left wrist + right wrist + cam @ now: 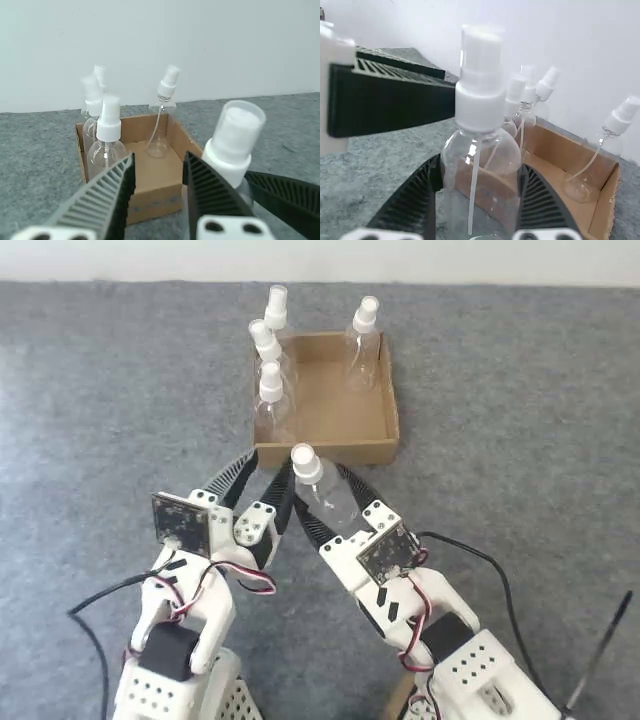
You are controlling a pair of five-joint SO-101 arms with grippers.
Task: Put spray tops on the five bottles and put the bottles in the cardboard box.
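Between the jaws of my right gripper, clamped on its body, the fifth bottle stands upright just near of the cardboard box, with its spray top on. My left gripper hangs open just left of that top. Farther off, four capped bottles stand in the box, so I judge only this last placement remains

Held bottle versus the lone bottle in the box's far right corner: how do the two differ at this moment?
The held bottle is outside the cardboard box, in front of its near wall; the corner bottle stands inside it. The held bottle is clamped in the right gripper; the corner bottle stands free. The open left gripper sits beside the held bottle's top; no gripper is near the corner bottle. Both are clear with white spray tops.
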